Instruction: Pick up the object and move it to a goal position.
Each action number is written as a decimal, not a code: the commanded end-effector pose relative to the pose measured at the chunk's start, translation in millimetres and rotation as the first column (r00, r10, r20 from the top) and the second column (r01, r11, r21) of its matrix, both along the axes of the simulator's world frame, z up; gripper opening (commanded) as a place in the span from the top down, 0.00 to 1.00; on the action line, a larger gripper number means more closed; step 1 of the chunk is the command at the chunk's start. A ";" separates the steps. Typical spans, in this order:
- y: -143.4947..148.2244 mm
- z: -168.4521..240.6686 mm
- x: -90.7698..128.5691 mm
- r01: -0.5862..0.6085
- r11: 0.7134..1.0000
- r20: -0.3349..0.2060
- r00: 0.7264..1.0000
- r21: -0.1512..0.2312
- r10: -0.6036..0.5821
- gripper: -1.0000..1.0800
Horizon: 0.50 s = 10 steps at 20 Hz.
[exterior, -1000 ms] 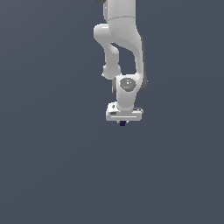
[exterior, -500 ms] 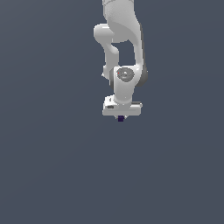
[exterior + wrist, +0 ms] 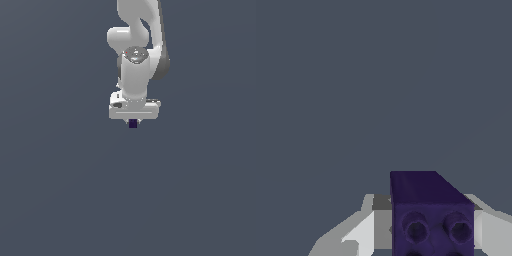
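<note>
One white gripper [image 3: 133, 120] hangs with its jaws closed on a tiny purple toy brick with round studs, which could slip if jolted.

Place: a bare simulated workspace, not a room of any recognisable kind.
Evidence of rendering: flat, even shading with no texture, grain or cast clutter.
Background: one uniform slate-grey field filling both views, with no walls, floor edge or horizon to tell apart.
Furnishings: none visible.
Occupant: a smooth white robot arm [image 3: 135, 60] hanging from the top of the exterior view, plastic-looking and unmarked.
</note>
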State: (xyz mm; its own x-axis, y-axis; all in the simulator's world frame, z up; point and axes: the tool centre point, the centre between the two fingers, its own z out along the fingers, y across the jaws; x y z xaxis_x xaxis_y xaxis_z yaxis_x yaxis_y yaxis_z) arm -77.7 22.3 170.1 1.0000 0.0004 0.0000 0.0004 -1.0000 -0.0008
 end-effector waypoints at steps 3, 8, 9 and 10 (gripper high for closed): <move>-14.3 48.2 0.4 0.000 1.000 0.000 1.000 0.001 0.000 1.00; -29.6 99.7 1.8 0.000 1.000 0.000 1.000 0.001 0.000 1.00; -32.6 109.9 2.1 0.000 1.000 0.000 1.000 0.001 0.000 1.00; -35.7 120.1 2.5 0.000 1.000 0.000 1.000 0.001 0.000 1.00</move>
State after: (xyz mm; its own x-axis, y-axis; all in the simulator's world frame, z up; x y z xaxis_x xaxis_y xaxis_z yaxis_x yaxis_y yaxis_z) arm -75.1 -8.7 274.3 1.0000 0.0005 0.0005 0.0005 -1.0000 -0.0017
